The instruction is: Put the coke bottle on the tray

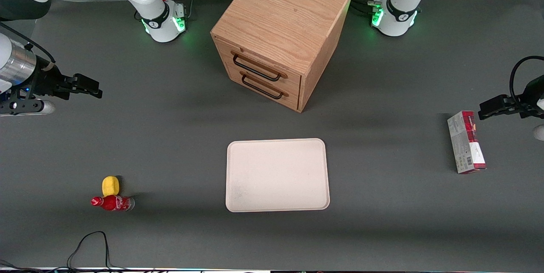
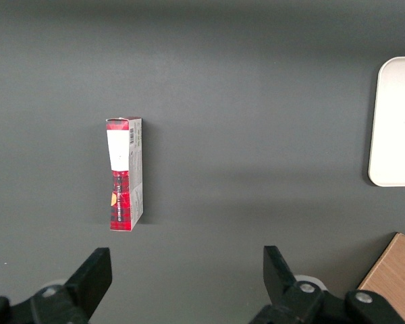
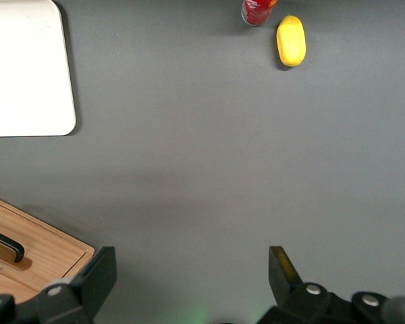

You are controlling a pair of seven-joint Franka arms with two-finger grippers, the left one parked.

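The coke bottle (image 1: 112,203) lies on its side on the dark table, close to the front camera toward the working arm's end, its red cap pointing away from the tray; its base end also shows in the right wrist view (image 3: 258,11). The cream-white tray (image 1: 277,174) rests flat mid-table in front of the cabinet, with one rounded corner in the right wrist view (image 3: 27,74). My gripper (image 1: 95,88) hangs open above bare table, well farther from the front camera than the bottle, with nothing between its fingers (image 3: 98,277).
A yellow lemon-like object (image 1: 110,186) lies touching or almost touching the bottle, just farther from the camera. The wooden drawer cabinet (image 1: 278,37) stands at the table's back, midway across. A red-and-grey carton (image 1: 466,142) lies toward the parked arm's end. A black cable (image 1: 91,247) loops at the table's near edge.
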